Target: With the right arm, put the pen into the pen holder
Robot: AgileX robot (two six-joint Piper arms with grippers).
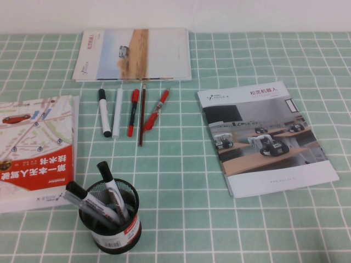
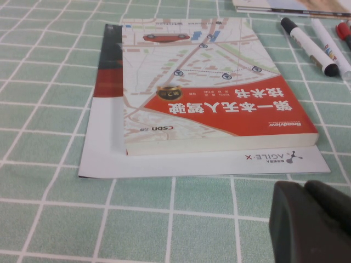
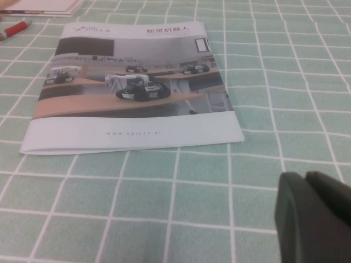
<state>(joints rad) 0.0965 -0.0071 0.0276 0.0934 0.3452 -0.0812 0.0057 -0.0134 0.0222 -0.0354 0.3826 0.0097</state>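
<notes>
The pen (image 1: 103, 112), white with a black cap and a small black end, lies on the green checked cloth at the left of a row of pens. It also shows in the left wrist view (image 2: 307, 46). The pen holder (image 1: 110, 219), a black mesh cup with a red-and-white band, stands at the near left and holds two black-capped markers. Neither arm shows in the high view. My right gripper (image 3: 305, 178) hovers low over the cloth near a brochure (image 3: 131, 87), fingers together and empty. My left gripper (image 2: 306, 189) is shut and empty near a red-and-white book (image 2: 214, 87).
Beside the pen lie a white pen (image 1: 118, 112), a red pen (image 1: 133, 111), a dark pencil (image 1: 142, 115) and another red pen (image 1: 156, 109). A booklet (image 1: 134, 55) lies at the back, the book (image 1: 35, 150) at the left, the brochure (image 1: 266, 137) at the right.
</notes>
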